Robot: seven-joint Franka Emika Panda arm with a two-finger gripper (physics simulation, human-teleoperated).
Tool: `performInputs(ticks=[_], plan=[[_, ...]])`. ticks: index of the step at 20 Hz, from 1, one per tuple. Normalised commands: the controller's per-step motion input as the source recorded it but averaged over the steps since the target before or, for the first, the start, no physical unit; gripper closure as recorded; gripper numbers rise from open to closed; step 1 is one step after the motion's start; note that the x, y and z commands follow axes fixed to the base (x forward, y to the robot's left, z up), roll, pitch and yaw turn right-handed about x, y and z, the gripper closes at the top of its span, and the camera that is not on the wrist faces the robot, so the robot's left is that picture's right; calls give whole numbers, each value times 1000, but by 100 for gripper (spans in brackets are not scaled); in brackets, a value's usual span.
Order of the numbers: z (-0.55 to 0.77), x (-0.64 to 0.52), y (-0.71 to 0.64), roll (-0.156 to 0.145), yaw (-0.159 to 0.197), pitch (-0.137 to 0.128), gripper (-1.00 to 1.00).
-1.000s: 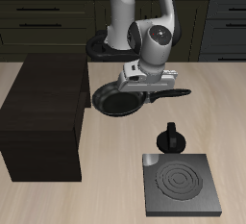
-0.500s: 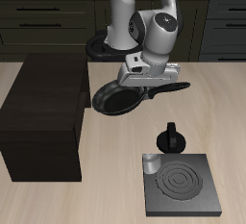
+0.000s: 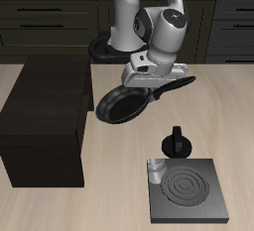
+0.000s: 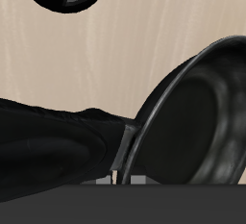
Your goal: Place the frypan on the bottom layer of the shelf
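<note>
Carrying the frypan (image 3: 123, 103) by its rim, beside the handle, we have it off the table, tilted, hanging just beside the open side of the shelf (image 3: 45, 116). The gripper (image 3: 151, 84) is closed on the rim close to where the handle meets the bowl; in the wrist view the frypan (image 4: 197, 122) fills the frame past the fingertips, rim edge-on, handle (image 4: 58, 146) running off to the left of the fingers.

Handling, as we judge it: rigid, fairly heavy for a two-finger pinch, bowl weight hanging out beyond the fingers. A smooth rounded rim could twist in the grip, and the tilt suggests some sag. Holding the bowl keeps the lever short; we'd stay there.

Below the fingers, well apart from the pan, the stove's small black knob (image 3: 176, 142) stands on the table, with the square stove plate (image 3: 185, 189) beyond it toward the front edge. Bottom layer not yet reached; the pan must drop lower and level out.
</note>
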Motion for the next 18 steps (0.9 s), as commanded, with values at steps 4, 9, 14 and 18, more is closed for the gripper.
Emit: performInputs(ticks=[4,9,14,18], plan=[[91,129,-17,-11,1,-8,100],[200,146,33,-14,2,-30,100],[202,96,20,-5,8,-20,100],[140,112,-21,-9,4,-16,100]])
